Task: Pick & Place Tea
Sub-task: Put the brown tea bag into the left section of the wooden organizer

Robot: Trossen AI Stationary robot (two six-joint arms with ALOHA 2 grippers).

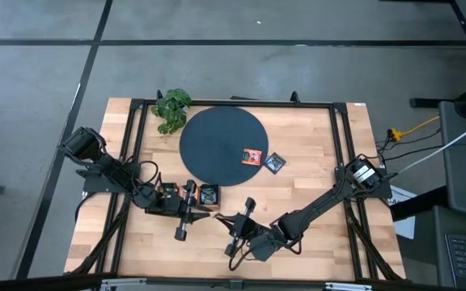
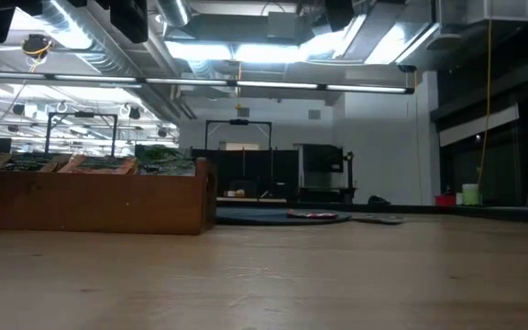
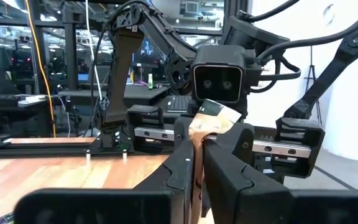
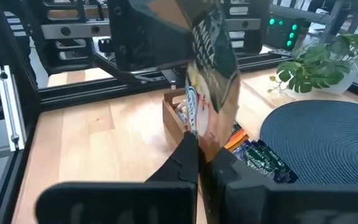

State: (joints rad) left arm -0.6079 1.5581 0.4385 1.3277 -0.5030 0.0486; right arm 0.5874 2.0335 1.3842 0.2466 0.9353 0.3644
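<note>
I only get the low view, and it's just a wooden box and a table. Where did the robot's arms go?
Observer: Both are over the table, next to the wooden tray. The left gripper and right gripper meet tip to tip there.
Operator: Are they holding something?
Observer: Yes. The right gripper is shut on a tea sachet, and the left gripper is up against the same one.
Operator: Is there anything else I can't see?
Observer: A leafy plant stands just off the edge of the dark disc, on the left arm's side.
</note>
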